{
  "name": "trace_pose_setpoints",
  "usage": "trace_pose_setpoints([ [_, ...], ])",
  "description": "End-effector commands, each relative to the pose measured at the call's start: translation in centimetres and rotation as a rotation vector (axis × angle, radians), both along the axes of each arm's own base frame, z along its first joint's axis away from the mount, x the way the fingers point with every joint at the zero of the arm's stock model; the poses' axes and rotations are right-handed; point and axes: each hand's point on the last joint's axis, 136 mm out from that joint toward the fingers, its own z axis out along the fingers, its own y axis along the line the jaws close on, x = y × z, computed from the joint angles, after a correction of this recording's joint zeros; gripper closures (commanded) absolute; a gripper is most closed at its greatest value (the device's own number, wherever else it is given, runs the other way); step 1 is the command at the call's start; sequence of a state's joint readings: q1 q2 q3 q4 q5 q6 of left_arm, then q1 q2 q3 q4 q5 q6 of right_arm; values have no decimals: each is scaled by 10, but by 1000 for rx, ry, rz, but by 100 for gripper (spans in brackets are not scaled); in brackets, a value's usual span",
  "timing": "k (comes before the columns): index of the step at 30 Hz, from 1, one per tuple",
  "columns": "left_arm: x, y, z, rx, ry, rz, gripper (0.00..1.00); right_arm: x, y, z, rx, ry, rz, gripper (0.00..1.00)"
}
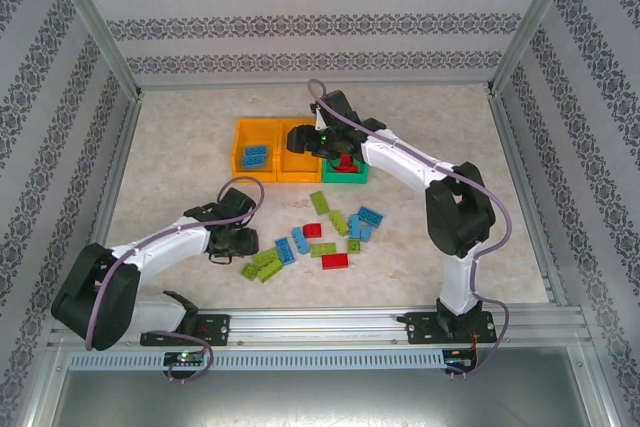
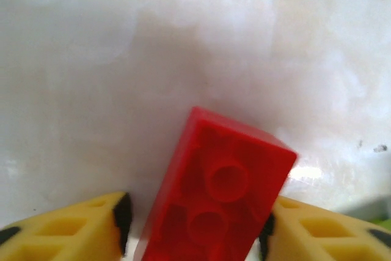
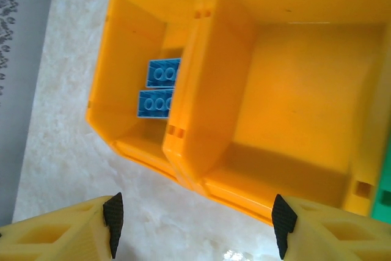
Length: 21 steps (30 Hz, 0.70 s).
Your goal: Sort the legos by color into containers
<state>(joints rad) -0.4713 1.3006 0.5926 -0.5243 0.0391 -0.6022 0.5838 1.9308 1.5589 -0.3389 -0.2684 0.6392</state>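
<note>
My left gripper (image 1: 236,241) is low at the left end of the loose legos. In the left wrist view a red lego (image 2: 226,181) lies between its yellow fingers (image 2: 91,230). The right pad touches it and a thin gap shows at the left pad, so the left gripper (image 2: 195,231) is open. My right gripper (image 1: 338,150) hovers open and empty (image 3: 197,227) by the containers. The left orange bin (image 1: 238,152) (image 3: 116,90) holds two blue bricks (image 3: 160,88). The middle orange bin (image 1: 297,169) (image 3: 293,90) looks bare inside. A red piece (image 1: 345,162) shows in the green bin (image 1: 345,178).
Loose bricks lie mid-table: lime (image 1: 320,201) (image 1: 265,262), blue (image 1: 370,215) (image 1: 292,245), red (image 1: 313,230) (image 1: 335,260). Metal frame posts and patterned walls ring the table, with a rail along the near edge (image 1: 320,322).
</note>
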Motion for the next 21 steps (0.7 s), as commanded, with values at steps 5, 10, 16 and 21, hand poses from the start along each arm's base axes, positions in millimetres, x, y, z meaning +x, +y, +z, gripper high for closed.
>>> trace_pose_setpoints([
  [5,19,-11,6,-18,-47,2,66,-13,-52,14,-76,-87,-74,30],
  [10,33,-24,24,-76,-103,-15,73,-26,-109,1,-131,-84,-180,27],
  [16,73,-66,65,-217,-193,-94,78,-47,-177,-22,-178,-50,-323,25],
  [21,115,-121,105,-342,-253,-206,79,-76,-201,-49,-203,6,-354,25],
])
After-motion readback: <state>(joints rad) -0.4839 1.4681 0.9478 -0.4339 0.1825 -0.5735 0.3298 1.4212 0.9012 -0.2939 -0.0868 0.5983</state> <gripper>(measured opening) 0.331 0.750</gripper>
